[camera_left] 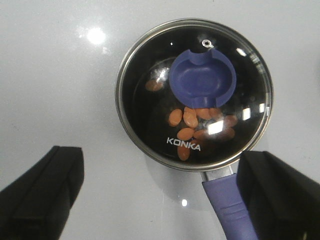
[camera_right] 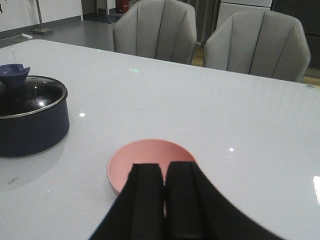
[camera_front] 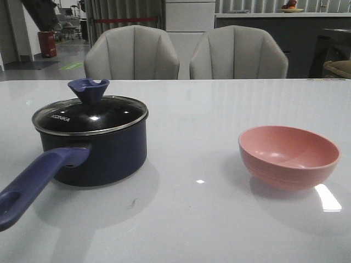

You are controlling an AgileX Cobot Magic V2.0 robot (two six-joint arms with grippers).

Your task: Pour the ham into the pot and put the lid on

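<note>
The left gripper is spread wide and holds nothing, its 2 black fingers apart above the lid, the arm looking straight down. The right gripper has its fingers nearly together, only a slit between them, empty, on the near side of the pink bowl.

The lid sits on the pot at 9 o'clock on the white table; the pot's handle points to 7 o'clock. The ham shows through the glass. The bowl stands at 3 o'clock, well apart.

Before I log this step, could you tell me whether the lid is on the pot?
On. The lid sits level on the pot, with ham visible beneath the glass.
</note>
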